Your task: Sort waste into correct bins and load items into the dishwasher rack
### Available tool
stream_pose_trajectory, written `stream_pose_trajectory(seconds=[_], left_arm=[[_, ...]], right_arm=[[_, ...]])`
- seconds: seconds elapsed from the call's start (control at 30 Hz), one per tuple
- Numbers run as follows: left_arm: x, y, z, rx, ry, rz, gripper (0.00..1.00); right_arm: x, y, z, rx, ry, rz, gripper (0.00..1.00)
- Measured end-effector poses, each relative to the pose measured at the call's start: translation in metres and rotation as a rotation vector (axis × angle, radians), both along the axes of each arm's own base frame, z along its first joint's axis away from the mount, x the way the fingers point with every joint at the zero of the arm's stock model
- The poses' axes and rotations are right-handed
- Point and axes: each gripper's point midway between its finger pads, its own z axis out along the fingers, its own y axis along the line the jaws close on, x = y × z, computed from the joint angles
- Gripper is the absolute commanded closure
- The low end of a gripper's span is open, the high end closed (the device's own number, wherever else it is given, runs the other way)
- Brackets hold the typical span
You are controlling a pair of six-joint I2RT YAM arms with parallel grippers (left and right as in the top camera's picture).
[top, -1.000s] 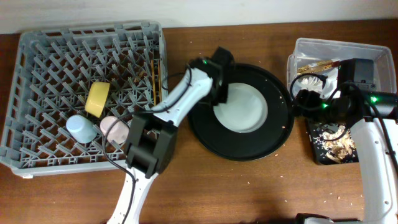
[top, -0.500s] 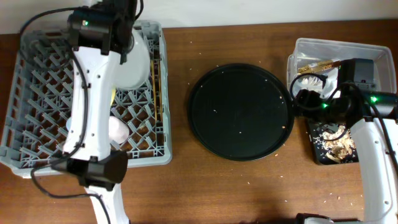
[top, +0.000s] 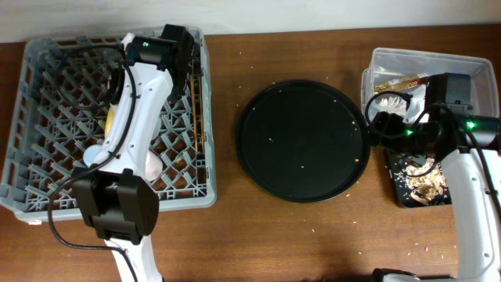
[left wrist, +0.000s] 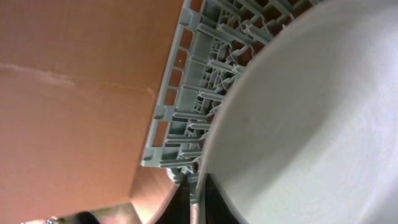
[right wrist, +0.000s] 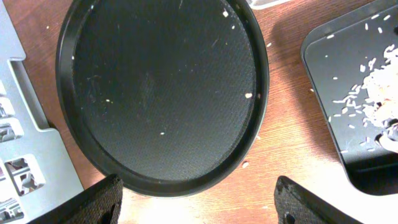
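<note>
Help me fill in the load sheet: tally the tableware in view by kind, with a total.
Cups: 2, the pink cup and the light-blue cup
Bowls: 1, the yellow bowl
Plates: 1, the pale grey-white plate
Pairs of chopsticks: 1
Total: 5

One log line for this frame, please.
left gripper: holds plate at rack | right gripper: open, empty | round tray: crumbs only | scraps: in black tray
</note>
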Motion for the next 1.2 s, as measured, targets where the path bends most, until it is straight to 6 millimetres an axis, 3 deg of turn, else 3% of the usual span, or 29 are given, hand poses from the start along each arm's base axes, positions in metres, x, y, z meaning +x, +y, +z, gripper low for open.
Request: stream_pose_trajectory(seconds=[0.1,0.17,0.23,0.27,0.3,0.37,0.43,0.53,0.73,1.0,1.07,1.1,1.17,1.2], left_arm=[[-0.002,-0.005,-0.006,-0.049,0.019,-0.003,0.21],[-0.004,-0.018,-0.008,-0.175,0.006,-0.011,0.16],[-0.01,-0.037,0.023,-0.363,-0.082,-0.067,0.14],[-0.02,-0.047,0.054,-0.474,-0.159,-0.122,0.14],[-0.035,-0.051,0.08,-0.555,-0.217,-0.162,0.05],[-0.104,-0.046,0.138,-0.719,-0.326,-0.219,0.01],[-0.15,-0.054,0.161,-0.804,-0.37,-0.293,0.01],[-0.186,-0.06,0.171,-0.848,-0.408,-0.351,0.01],[-0.216,-0.06,0.188,-0.86,-0.493,-0.399,0.01],[-0.222,-0.059,0.192,-0.859,-0.512,-0.407,0.01],[-0.222,-0.059,0.192,-0.859,-0.512,-0.407,0.01],[-0.222,-0.059,0.192,-0.859,-0.511,-0.406,0.01],[-0.222,-0.059,0.191,-0.859,-0.511,-0.406,0.01],[-0.222,-0.059,0.191,-0.859,-0.51,-0.406,0.01]], right_arm=[[0.0,0.0,0.0,0.0,-0.001,0.0,0.27],[0.0,0.0,0.0,-0.004,-0.002,0.008,0.3],[0.003,0.001,0.007,-0.018,-0.033,0.052,0.28],[0.005,0.003,0.017,-0.025,-0.073,0.083,0.26],[0.005,0.006,0.029,-0.024,-0.115,0.114,0.24],[-0.001,0.027,0.081,-0.014,-0.306,0.23,0.03],[-0.016,0.053,0.103,0.003,-0.385,0.33,0.02],[-0.022,0.073,0.105,0.027,-0.394,0.409,0.02],[-0.025,0.075,0.101,0.036,-0.368,0.412,0.02],[-0.038,0.075,0.092,0.033,-0.315,0.441,0.02],[-0.053,0.075,0.11,-0.025,-0.41,0.506,0.02],[-0.058,0.074,0.128,-0.078,-0.52,0.533,0.02],[-0.064,0.073,0.172,-0.244,-0.874,0.577,0.02],[-0.072,0.072,0.168,-0.297,-0.956,0.586,0.02]])
